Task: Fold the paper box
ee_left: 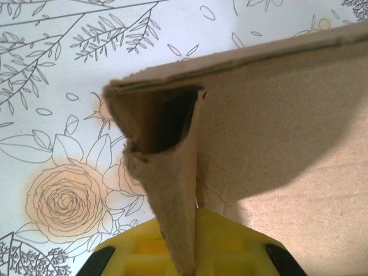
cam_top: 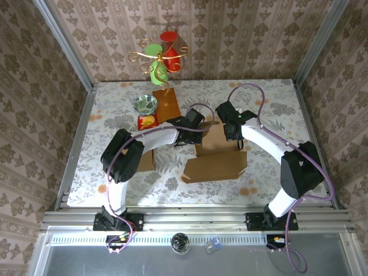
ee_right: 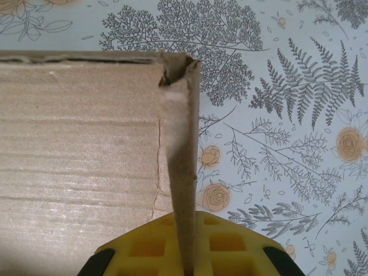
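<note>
A brown cardboard box (cam_top: 217, 155) lies partly folded mid-table, its long front flap (cam_top: 215, 167) spread toward the arms. My left gripper (cam_top: 192, 129) sits at the box's left side and my right gripper (cam_top: 233, 133) at its right side. In the left wrist view the left gripper (ee_left: 187, 256) is shut on a raised side wall (ee_left: 172, 195), which curls open at its far corner. The right wrist view has the right gripper (ee_right: 185, 256) shut on the opposite upright side wall (ee_right: 181, 149), with the box floor (ee_right: 75, 149) to its left.
Behind the box stand an orange-brown board (cam_top: 167, 103), a small patterned bowl (cam_top: 146, 104) and a red packet (cam_top: 148, 121). A gold ornament with red and green discs (cam_top: 161, 57) is at the back wall. Another cardboard piece (cam_top: 145, 162) lies under the left arm.
</note>
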